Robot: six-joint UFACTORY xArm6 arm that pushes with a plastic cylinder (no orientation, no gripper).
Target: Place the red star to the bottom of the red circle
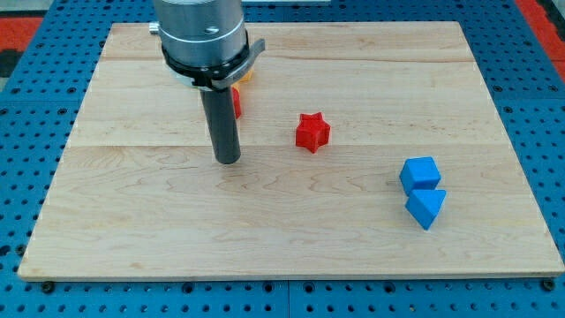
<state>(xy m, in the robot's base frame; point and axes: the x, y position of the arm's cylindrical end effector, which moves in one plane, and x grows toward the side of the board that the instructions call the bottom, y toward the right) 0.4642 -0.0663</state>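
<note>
The red star (312, 132) lies on the wooden board (291, 230) near the middle, a little toward the view's top. The red circle (236, 102) is mostly hidden behind the rod; only a red sliver shows to the right of the rod. My tip (228, 160) rests on the board left of the red star and just below the red circle, touching neither as far as I can see.
A blue cube (419, 172) and a blue triangle (426, 208) sit together at the view's right. A yellow-orange block (244, 77) peeks out beside the arm's body near the view's top. Blue pegboard surrounds the board.
</note>
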